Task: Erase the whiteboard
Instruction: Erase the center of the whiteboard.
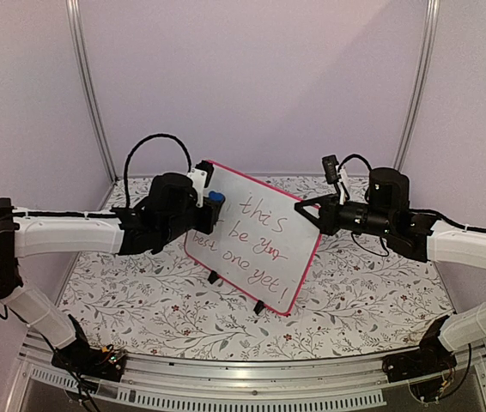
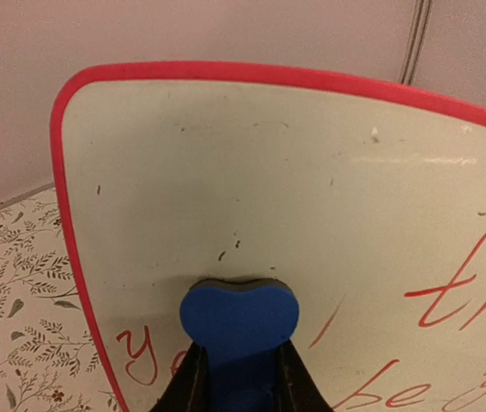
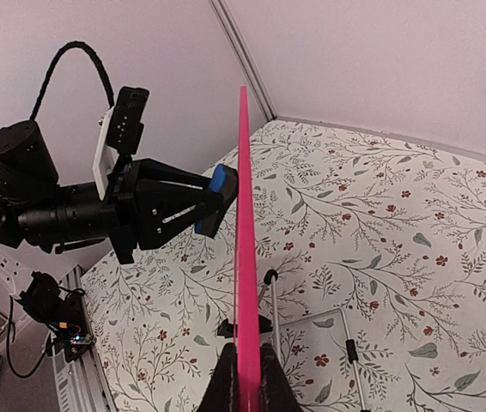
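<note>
Two grips: left jaws pinch eraser (image 2: 239,313) against whiteboard's (image 1: 252,242) upper-left area, right jaws clamp its edge.

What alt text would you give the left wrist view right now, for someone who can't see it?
The left end effector grips a blue eraser against the whiteboard, red-framed and mostly bare above the eraser. Red handwriting runs along the bottom and right; floral tablecloth shows at lower left.
</note>
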